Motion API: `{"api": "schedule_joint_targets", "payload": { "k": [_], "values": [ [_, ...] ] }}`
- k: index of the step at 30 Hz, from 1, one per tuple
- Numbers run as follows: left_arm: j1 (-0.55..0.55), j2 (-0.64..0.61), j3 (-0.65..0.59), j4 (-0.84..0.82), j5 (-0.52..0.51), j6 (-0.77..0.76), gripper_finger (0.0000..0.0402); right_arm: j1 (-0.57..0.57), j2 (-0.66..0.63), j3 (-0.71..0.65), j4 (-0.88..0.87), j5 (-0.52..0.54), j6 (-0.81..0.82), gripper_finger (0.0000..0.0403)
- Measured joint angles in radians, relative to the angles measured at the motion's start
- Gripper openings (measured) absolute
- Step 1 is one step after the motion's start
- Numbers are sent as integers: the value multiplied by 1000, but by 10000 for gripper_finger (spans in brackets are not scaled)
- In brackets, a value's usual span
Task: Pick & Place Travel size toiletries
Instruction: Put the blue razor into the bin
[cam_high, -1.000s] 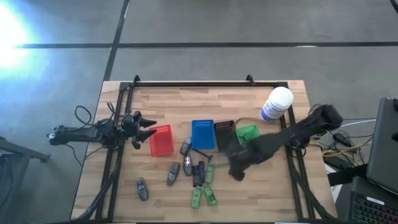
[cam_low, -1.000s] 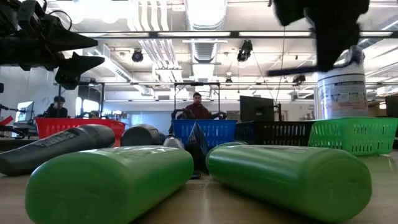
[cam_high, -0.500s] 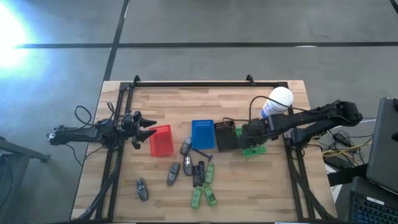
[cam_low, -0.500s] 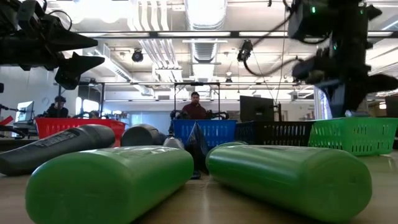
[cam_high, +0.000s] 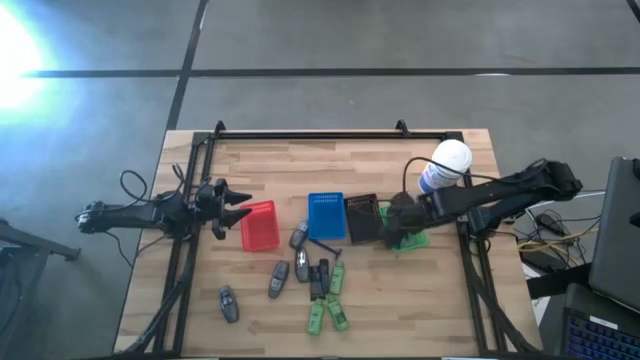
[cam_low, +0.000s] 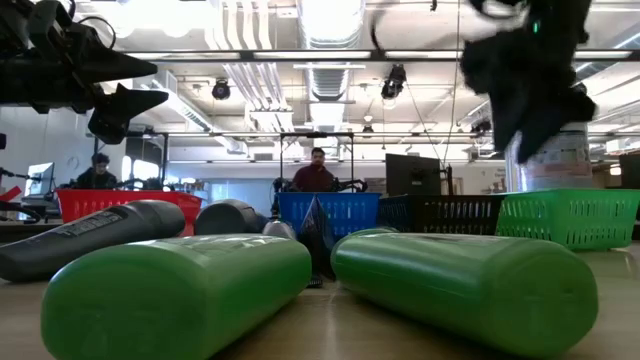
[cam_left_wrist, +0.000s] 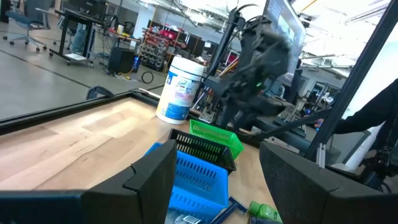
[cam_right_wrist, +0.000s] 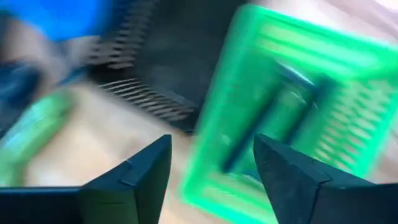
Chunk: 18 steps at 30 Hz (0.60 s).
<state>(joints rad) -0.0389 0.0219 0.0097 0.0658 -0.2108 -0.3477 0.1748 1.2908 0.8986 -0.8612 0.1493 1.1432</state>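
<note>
The travel size toiletries lie loose on the table's middle and near part: grey ones (cam_high: 278, 279), black ones (cam_high: 320, 275) and green ones (cam_high: 337, 316), the green ones large in the low view (cam_low: 465, 285). My right gripper (cam_high: 396, 220) hovers open over the green basket (cam_right_wrist: 292, 93), nothing between its fingers. A blurred green and dark item (cam_right_wrist: 283, 115) seems to lie inside that basket. My left gripper (cam_high: 240, 214) waits open at the table's left, beside the red basket (cam_high: 260, 227).
A blue basket (cam_high: 326, 216) and a dark basket (cam_high: 360, 218) stand in a row between the red and green ones. A big white canister (cam_high: 445, 167) stands at the far right. People sit in the room beyond the table (cam_low: 317, 172).
My right gripper has gone from beside the loose toiletries toward the table's far side, to the green basket, and now hangs over it, still blurred with motion. The loose toiletries have stayed where they lay.
</note>
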Motion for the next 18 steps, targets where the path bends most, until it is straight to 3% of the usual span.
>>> {"api": "schedule_joint_targets", "payload": {
  "k": [3,10,18],
  "values": [
    [0,0,0,16,0,-38,236,41,39,65,50,-9,-139,238],
    [0,1,0,63,0,-574,236,43,210,246,54,-22,-320,225],
    [0,3,0,61,0,-597,236,49,445,455,56,-42,-419,225]
  ]
}}
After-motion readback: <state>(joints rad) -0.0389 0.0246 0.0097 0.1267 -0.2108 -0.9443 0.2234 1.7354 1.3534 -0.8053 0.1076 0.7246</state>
